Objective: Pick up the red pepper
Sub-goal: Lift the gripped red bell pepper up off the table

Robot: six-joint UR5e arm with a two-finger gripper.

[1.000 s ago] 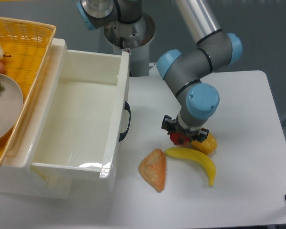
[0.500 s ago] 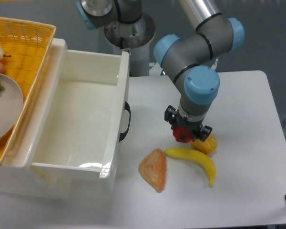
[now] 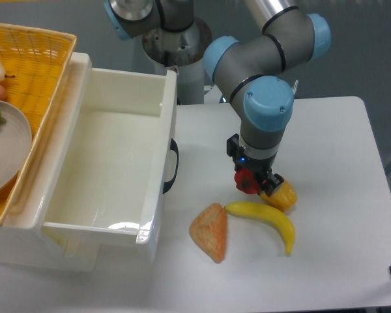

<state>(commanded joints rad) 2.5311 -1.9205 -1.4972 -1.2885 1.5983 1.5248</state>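
The red pepper is small, glossy and bright red. It sits between the fingers of my gripper, which is shut on it and holds it slightly above the white table, just left of the yellow-orange pepper. The arm's grey and blue wrist stands right above it and hides the top of the gripper.
A yellow banana lies just below the gripper. An orange triangular bread-like piece lies to its left. A white open drawer box stands at the left, with a black handle. A yellow woven basket with a plate is at the far left.
The gripper has risen a little with the red pepper in it and the wrist has turned. The yellow-orange pepper, banana and bread piece have stayed in place.
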